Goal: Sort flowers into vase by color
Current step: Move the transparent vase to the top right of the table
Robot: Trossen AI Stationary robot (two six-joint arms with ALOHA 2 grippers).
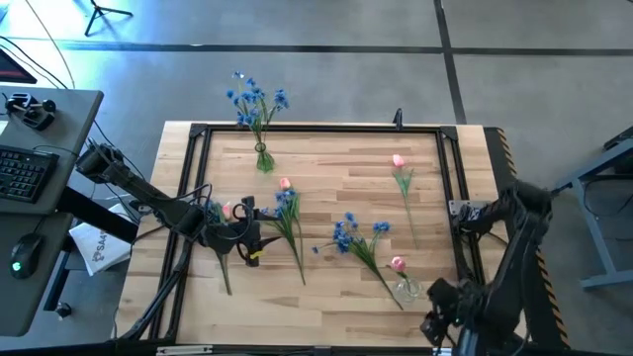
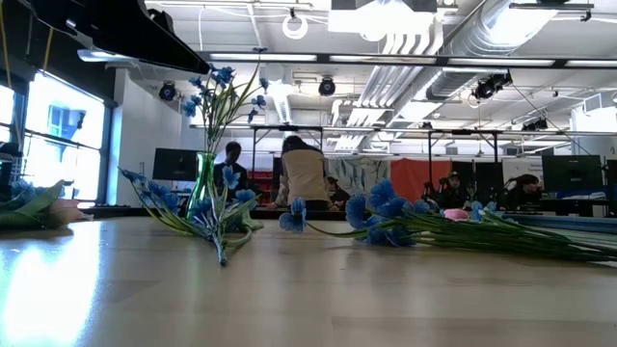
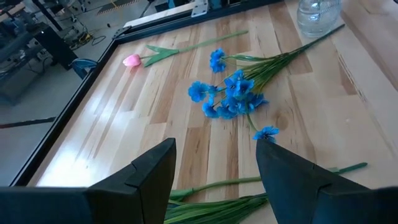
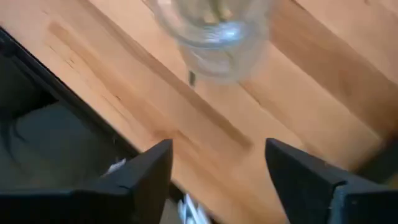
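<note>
The table [image 1: 326,198] is pale striped wood inside a black frame [image 1: 198,148]. At upper left, blue blossoms [image 1: 255,99] stand on green stems; mid-frame, more blue clusters [image 1: 346,232] lie. The pink bud [image 1: 398,160] at right has green leaves, and the glass vase [image 1: 406,289] at lower right is clear.

grey floor [image 1: 346,59], desk w/ keyboard [image 1: 22,170], ceiling ducts [image 2: 482,39].
</note>
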